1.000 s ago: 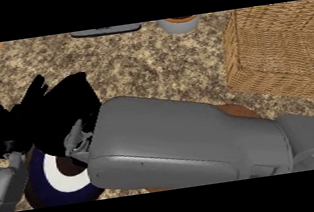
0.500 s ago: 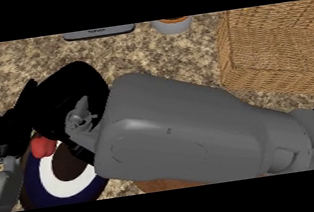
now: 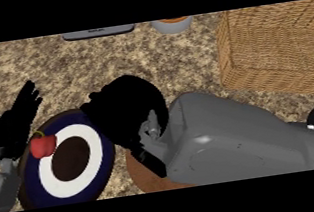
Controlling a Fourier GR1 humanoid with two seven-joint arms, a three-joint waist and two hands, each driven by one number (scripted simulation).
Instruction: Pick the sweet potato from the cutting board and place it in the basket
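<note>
Right hand [image 3: 128, 114] curled downward, contents hidden, grip cannot be told. Move rightward to cutting board. Left hand [image 3: 9, 123] rests open.

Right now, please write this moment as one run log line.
right robot hand: between plate and cutting board, moving toward board, grip unclear | left robot hand: open, resting beside plate | sweet potato: hidden | basket: nothing seen inside

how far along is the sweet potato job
Done: nothing shows in the basket from this view. In hand: the right hand is on its way to the cutting board, and whether it has grasped the sweet potato cannot be told. Left: grasp it if not yet held, and get it into the basket. The left hand rests open.
</note>
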